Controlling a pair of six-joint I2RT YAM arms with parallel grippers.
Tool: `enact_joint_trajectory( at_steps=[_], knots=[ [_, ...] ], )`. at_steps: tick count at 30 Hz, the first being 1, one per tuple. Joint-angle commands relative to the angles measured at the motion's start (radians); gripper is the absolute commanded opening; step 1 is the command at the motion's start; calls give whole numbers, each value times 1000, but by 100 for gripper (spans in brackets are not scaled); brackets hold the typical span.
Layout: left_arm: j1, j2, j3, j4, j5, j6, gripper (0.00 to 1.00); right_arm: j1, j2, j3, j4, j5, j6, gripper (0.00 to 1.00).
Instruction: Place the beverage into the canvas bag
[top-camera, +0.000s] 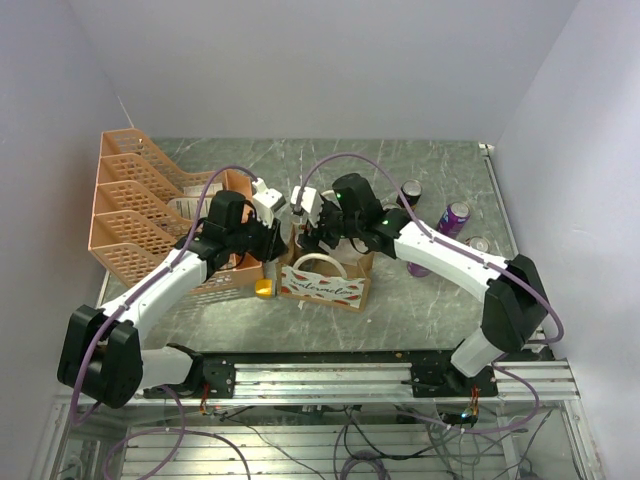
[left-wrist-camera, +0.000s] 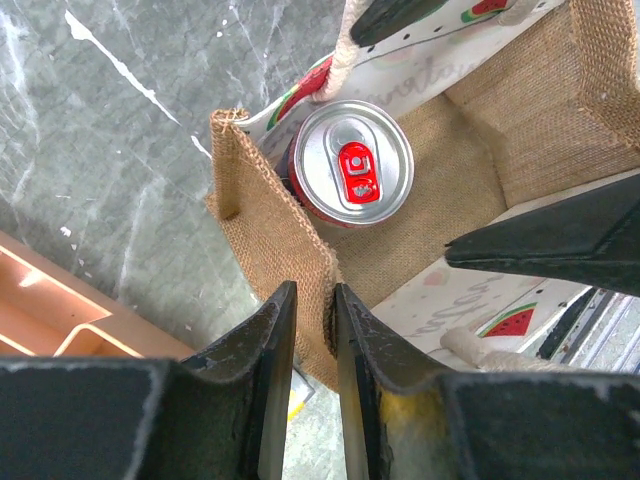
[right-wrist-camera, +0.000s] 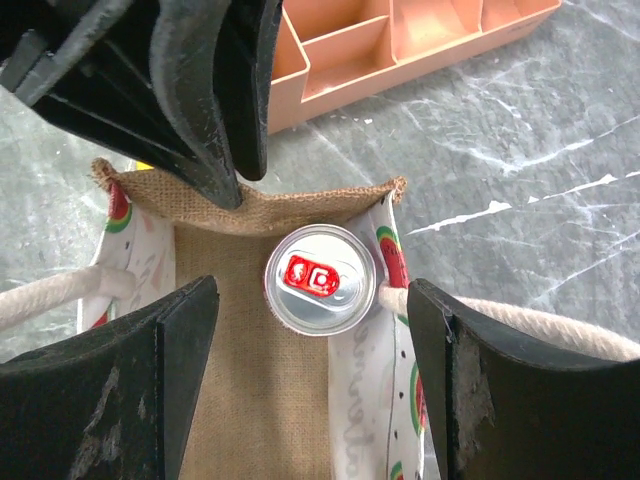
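Tan canvas bag (right-wrist-camera: 260, 212), white panels, red watermelon print; beverage can (right-wrist-camera: 320, 280) silver, red tab.

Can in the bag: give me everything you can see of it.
The can stands upright on the woven floor of the canvas bag, tucked into a corner against the burlap end wall and a watermelon-printed side panel. Shiny silver lid, red pull tab, looks unopened; dark side below the rim. The open right gripper hangs above, not touching; the left gripper straddles the end wall.
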Motion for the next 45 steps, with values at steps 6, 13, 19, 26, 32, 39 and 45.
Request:
enact_joint_trajectory(
  at_steps=[6,13,19,26,32,39,45],
  knots=[
    [9,0,24,0,-4,-3,33,-9,-106,36,-47,4,-24,76],
    [10,4,35,-5,11,2,37,-21,-166,58,-103,-8,-43,76],
    [10,9,64,-22,36,15,55,-35,-261,50,-133,-5,-46,76],
    [10,23,180,-131,90,110,94,-141,-393,9,-137,-34,-23,76],
    [10,77,319,-200,140,241,99,-312,-493,-66,-124,-103,10,76],
    [10,280,508,-265,269,314,95,-470,-531,-138,-170,-231,8,76],
    [10,456,659,-307,372,316,79,-561,-531,-182,-178,-299,-27,76]
  ],
)
